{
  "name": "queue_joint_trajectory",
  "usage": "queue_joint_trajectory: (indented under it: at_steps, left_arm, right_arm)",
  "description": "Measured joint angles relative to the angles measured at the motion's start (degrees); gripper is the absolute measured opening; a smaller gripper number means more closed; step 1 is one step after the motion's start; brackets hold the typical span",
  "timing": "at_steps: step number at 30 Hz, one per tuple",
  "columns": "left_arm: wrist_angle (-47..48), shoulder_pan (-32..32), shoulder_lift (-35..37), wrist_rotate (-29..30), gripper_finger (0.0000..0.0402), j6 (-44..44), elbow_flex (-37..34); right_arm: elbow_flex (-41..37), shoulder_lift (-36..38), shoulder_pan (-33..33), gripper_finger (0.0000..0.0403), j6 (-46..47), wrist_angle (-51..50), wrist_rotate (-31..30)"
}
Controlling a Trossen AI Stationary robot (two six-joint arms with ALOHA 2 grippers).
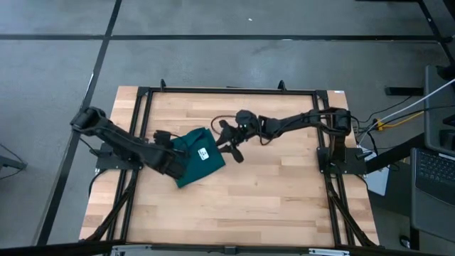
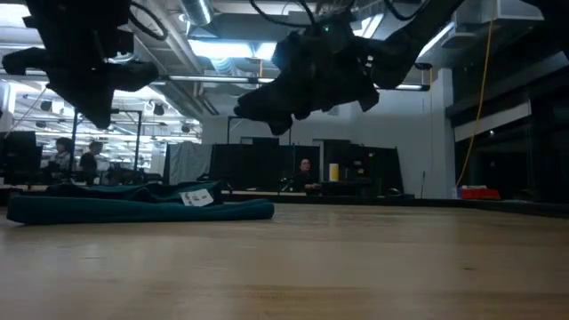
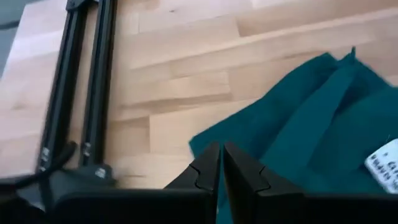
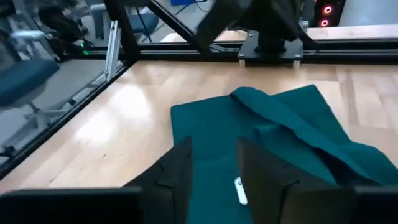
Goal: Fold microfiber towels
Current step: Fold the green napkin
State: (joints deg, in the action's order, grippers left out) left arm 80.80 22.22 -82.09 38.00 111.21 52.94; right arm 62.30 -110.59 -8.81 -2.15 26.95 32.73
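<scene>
The dark teal microfiber towel lies folded on the wooden table left of centre, flat on its underside, with its white tag facing up. A loose ridge of cloth runs across its top. My left gripper is shut and hangs over the towel's left edge. The low view shows it raised clear of the cloth. My right gripper is open and hovers above the towel's right edge, with nothing between its fingers.
Black frame rails run along the table's left, far and right sides. The right arm's base mount stands at the right edge. Bare wood stretches across the near half. Desks and people show in the room behind.
</scene>
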Motion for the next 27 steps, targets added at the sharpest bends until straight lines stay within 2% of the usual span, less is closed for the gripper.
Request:
queue_joint_trajectory:
  at_steps: [2, 5, 10, 12, 13, 15, 16, 18, 20, 23, 25, 27]
  left_arm:
    - [0.0, -0.3, 2.2, 0.6, 0.0013, -2.6, -0.8]
    - [0.5, 0.9, 6.4, 0.2, 0.0004, -3.2, -2.6]
    - [-4.9, 4.2, 8.3, -8.2, 0.0003, -15.5, -6.7]
    - [-8.4, 6.4, 8.2, -6.3, 0.0002, -14.1, -7.8]
    - [-10.0, 7.9, 8.2, -3.4, 0.0002, -11.2, -8.4]
    - [-12.2, 11.4, 9.0, 3.5, 0.0003, -3.3, -8.9]
    - [-13.0, 12.6, 9.2, 4.9, 0.0003, -0.5, -8.7]
    - [-13.8, 13.6, 8.2, 2.6, 0.0002, 0.9, -7.9]
    - [-13.5, 13.5, 6.6, 1.1, 0.0002, -1.4, -6.0]
    - [-11.9, 13.1, 5.1, 1.3, 0.0002, -9.9, -1.7]
    - [-9.4, 12.5, 4.3, 1.5, 0.0002, -14.4, 0.3]
    - [-7.4, 13.0, 4.2, 1.8, 0.0002, -17.2, 0.8]
  right_arm:
    - [0.0, 0.0, 1.0, 0.0107, -1.2, 0.0, -1.8]
    - [0.0, 0.0, 0.5, 0.0085, 0.4, 0.0, -1.1]
    - [0.0, 0.0, -3.2, 0.0063, 11.1, 1.6, 12.5]
    - [0.0, 0.2, -4.0, 0.0062, 13.7, 3.2, 14.9]
    - [0.0, 0.7, -4.3, 0.0062, 13.6, 3.5, 14.8]
    - [0.0, 1.5, -4.7, 0.0065, 9.7, 2.5, 11.8]
    - [0.0, 1.8, -4.9, 0.0068, 7.0, 0.8, 9.5]
    - [0.7, 1.7, -5.1, 0.0075, 2.1, -2.5, 5.0]
    - [3.1, 1.6, -5.1, 0.0085, -3.1, -6.4, 0.9]
    - [8.0, 1.2, -5.2, 0.0105, -8.7, -12.8, -3.9]
    - [10.8, 0.9, -6.2, 0.0122, -8.4, -19.1, -4.4]
    - [12.7, 0.6, -7.7, 0.0138, -5.0, -21.8, -2.1]
